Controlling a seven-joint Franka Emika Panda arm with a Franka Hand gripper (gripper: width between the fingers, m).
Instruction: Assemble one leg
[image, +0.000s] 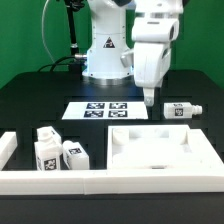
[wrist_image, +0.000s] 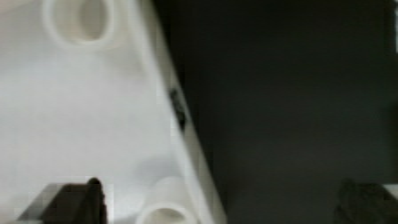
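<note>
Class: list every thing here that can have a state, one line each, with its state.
gripper: open, holding nothing.
leg at the exterior view's right: lying loose on the table.
legs at the exterior view's left: loose, unattached.
square slab: flat, visible holes empty.

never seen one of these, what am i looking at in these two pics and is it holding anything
The white jointed machine is a robot arm; its two-finger gripper hangs open and holds nothing. One picture comes from a camera off the arm, the other from one on its wrist, looking past its dark fingertips at a large flat white square slab with holes. The black table also carries a thin white marker board and small white tagged square posts, the legs.
</note>
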